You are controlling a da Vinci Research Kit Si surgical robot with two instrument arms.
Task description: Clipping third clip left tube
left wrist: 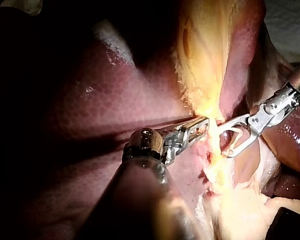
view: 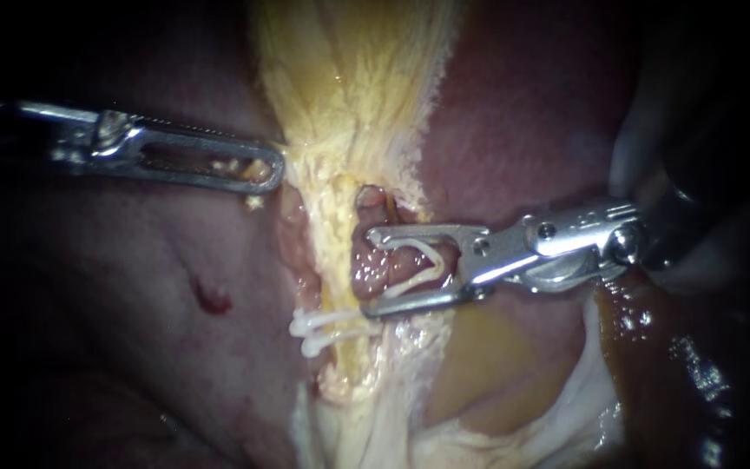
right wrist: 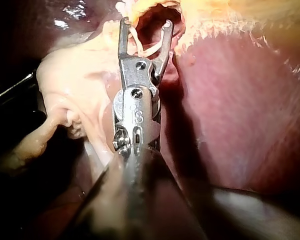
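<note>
An unclosed white clip (view: pixel 436 259) is held between the wide-spread jaws of the right instrument's hand (view: pixel 366 271), not yet around any tube. It is not yet squeezed shut. Two seated clips (view: pixel 323 328) are seen just beside it on the yellow tissue (view: pixel 349 104). The clip's long axis lies along the shaft, with its mouth pointed toward the left instrument's hand (view: pixel 275 169), which is clamped on the yellow tissue.

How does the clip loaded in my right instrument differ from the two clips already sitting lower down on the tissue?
The loaded clip is open, its legs spread in a V. The two placed clips are shut flat. The loaded clip sits in the pincer of the right instrument, with nothing yet between its legs. The placed clips touch neither instrument and are clamped across the pale strand. All three are white.
</note>
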